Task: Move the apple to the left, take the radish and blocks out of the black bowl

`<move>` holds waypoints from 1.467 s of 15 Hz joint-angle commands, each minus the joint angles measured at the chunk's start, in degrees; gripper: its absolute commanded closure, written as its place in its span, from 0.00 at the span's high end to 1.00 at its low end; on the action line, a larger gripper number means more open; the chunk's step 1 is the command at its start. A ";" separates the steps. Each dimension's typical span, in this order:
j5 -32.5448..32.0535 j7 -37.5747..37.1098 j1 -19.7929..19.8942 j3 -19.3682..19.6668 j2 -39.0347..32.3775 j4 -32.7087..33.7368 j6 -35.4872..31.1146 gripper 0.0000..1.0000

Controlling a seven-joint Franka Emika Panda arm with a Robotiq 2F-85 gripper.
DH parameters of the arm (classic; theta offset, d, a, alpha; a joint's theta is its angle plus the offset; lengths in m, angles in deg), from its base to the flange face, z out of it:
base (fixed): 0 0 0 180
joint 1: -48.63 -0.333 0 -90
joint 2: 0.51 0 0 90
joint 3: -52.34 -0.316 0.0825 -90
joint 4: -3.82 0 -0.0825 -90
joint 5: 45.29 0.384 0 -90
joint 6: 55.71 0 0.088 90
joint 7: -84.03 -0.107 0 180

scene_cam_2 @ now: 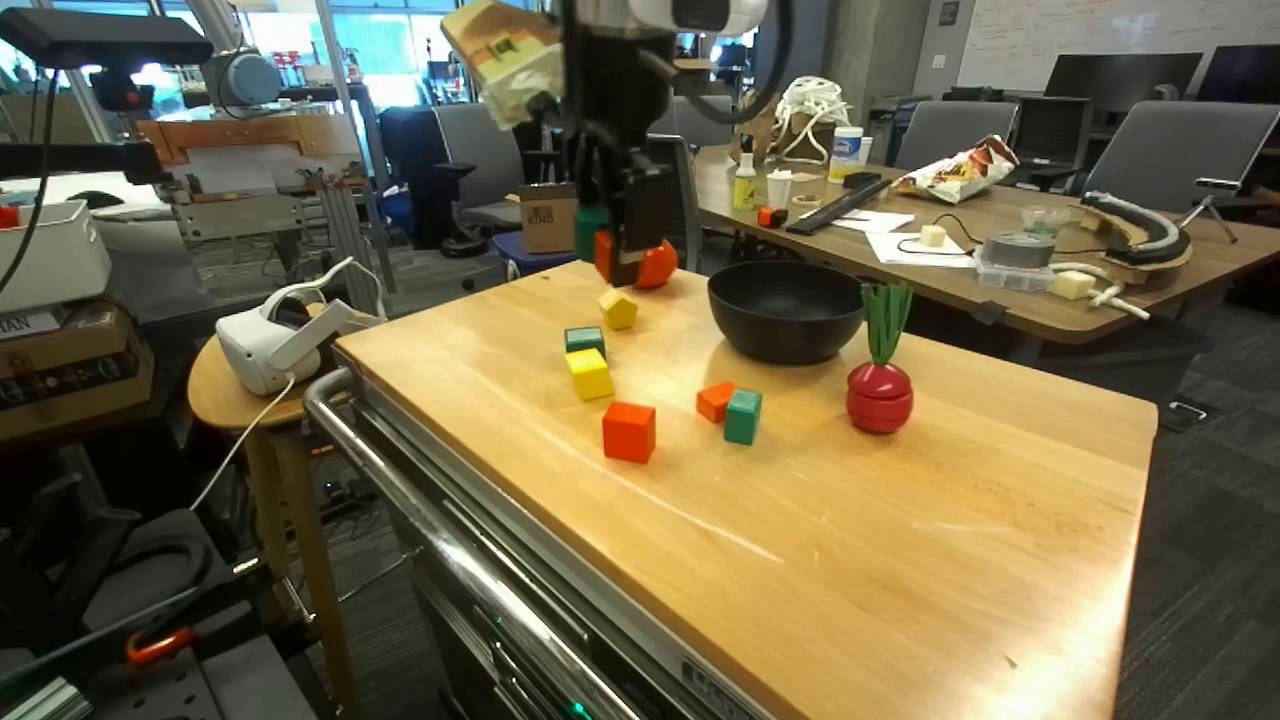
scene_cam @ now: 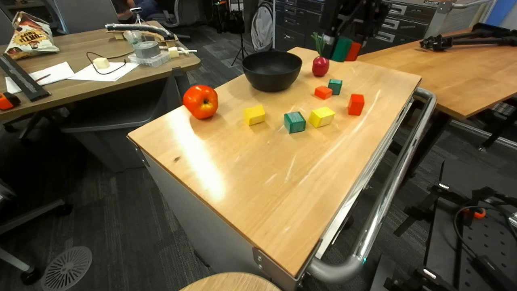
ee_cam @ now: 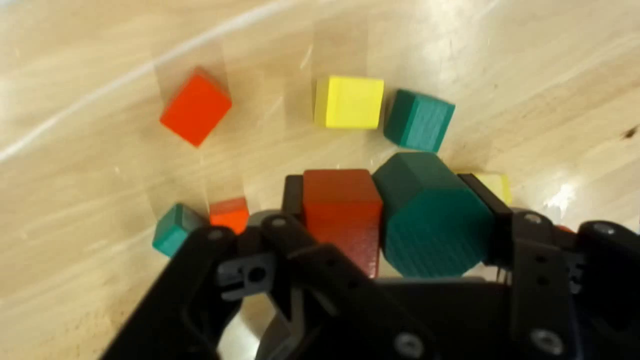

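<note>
My gripper (ee_cam: 385, 215) is shut on a red block (ee_cam: 342, 200) and a green block (ee_cam: 435, 225) side by side. It holds them above the table, as both exterior views show (scene_cam: 346, 46) (scene_cam_2: 615, 245). The black bowl (scene_cam: 271, 76) stands upright at the table's edge; no contents show inside. The radish (scene_cam_2: 880, 397) stands on the table beside the bowl, stem up. The red-orange apple (scene_cam: 200, 102) sits on the bowl's other side, partly hidden behind the gripper in an exterior view (scene_cam_2: 657, 265). Loose yellow (ee_cam: 354, 102), green (ee_cam: 421, 121) and red (ee_cam: 196, 107) blocks lie on the table.
A metal handle bar (scene_cam: 398, 173) runs along one side of the wooden cart top (scene_cam: 258, 178). A desk with papers and tape (scene_cam: 147, 50) stands beyond the bowl's side. A stool with a white headset (scene_cam_2: 270, 345) stands near a cart corner.
</note>
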 commanded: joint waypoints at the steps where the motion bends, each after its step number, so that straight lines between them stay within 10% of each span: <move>1: 2.52 -2.62 -2.27 -0.72 6.97 -9.75 -4.96 0.48; 10: -2.21 -11.34 -3.37 -2.20 -10.75 -2.31 -20.20 0.48; 22: -8.53 -11.30 -2.39 0.99 -24.28 11.97 -8.05 0.48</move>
